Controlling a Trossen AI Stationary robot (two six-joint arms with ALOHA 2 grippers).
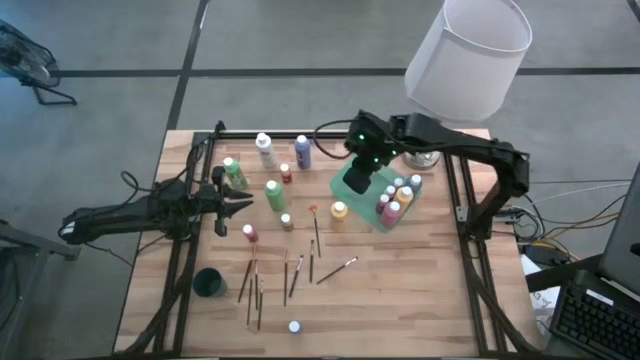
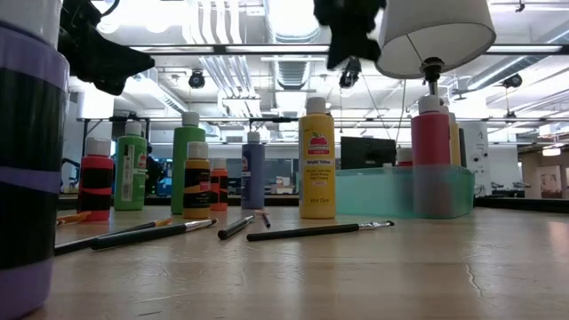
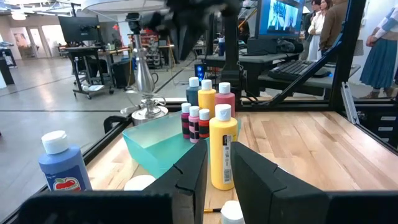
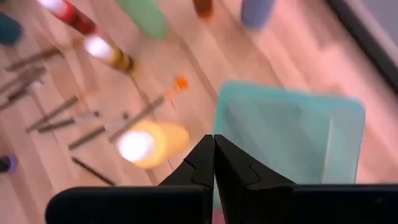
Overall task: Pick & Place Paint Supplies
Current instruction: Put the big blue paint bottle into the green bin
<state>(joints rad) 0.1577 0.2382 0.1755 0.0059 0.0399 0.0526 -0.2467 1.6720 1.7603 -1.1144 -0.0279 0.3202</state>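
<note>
Paint bottles and brushes lie scattered over the wooden surface, and I place everything by the green tray. Several bottles already stand packed at the tray's end nearest the right arm's base. A yellow bottle stands just beside the tray on its left-arm side. Farther that way are green, red, white and blue bottles, with the brushes strewn on the surface nearer the front edge, beside a small dark cup.

Above the tray's bare half hangs the right claw, clenched tight with nothing between its fingers. Well off from the tray, among the green bottles, the left claw sits slightly parted and empty, aimed toward the yellow bottle. A white lamp stands behind the tray.
</note>
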